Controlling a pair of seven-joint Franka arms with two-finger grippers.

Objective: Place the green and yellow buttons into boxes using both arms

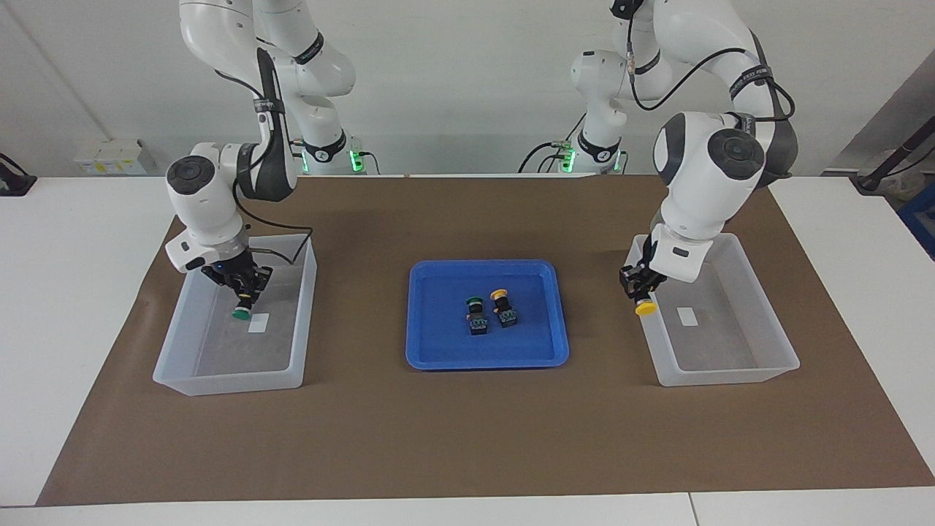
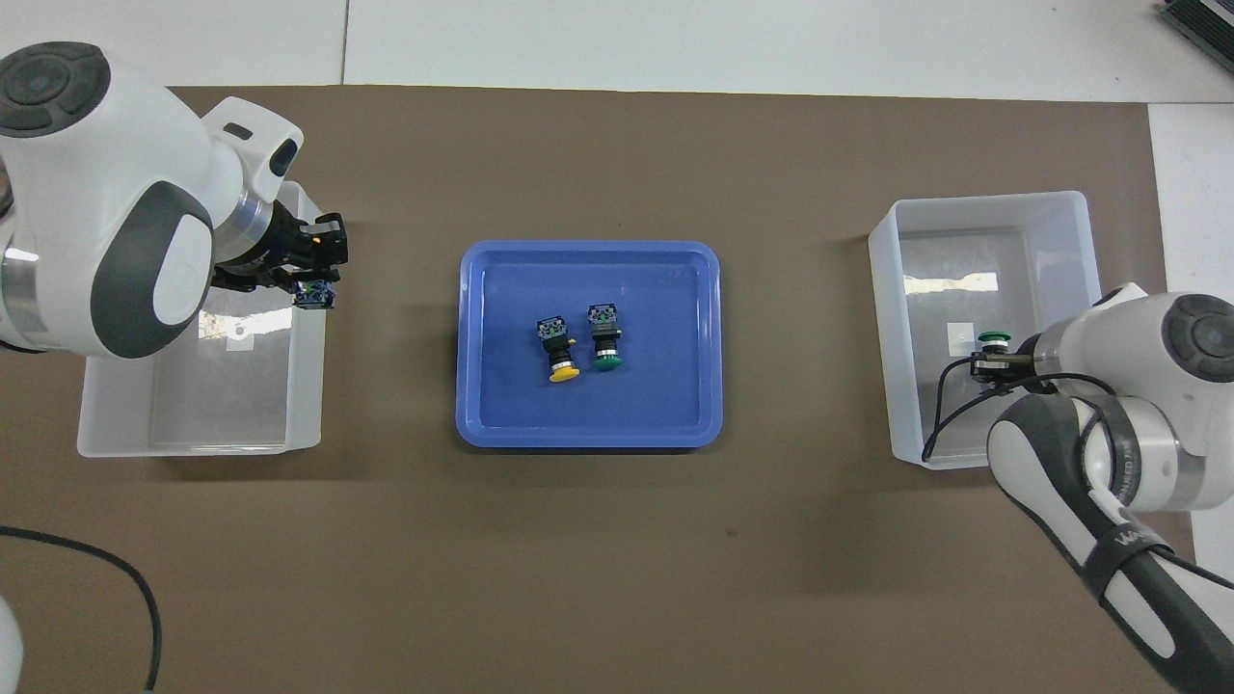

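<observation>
My left gripper [image 1: 637,292] is shut on a yellow button [image 1: 645,308], on its side, over the tray-side rim of the clear box [image 1: 723,376] at the left arm's end. In the overhead view this gripper [image 2: 313,280] holds the button's body [image 2: 315,295] at that rim. My right gripper [image 1: 245,296] is shut on a green button [image 1: 239,314], on its side, low inside the other clear box [image 1: 226,381]. It also shows in the overhead view [image 2: 988,361] with the green cap [image 2: 993,338]. A green button [image 1: 476,314] and a yellow button [image 1: 504,307] lie side by side in the blue tray [image 1: 438,351].
The blue tray [image 2: 482,424] sits mid-table on a brown mat between the two boxes. Each box has a small white label on its floor [image 1: 687,315]. White table borders the mat.
</observation>
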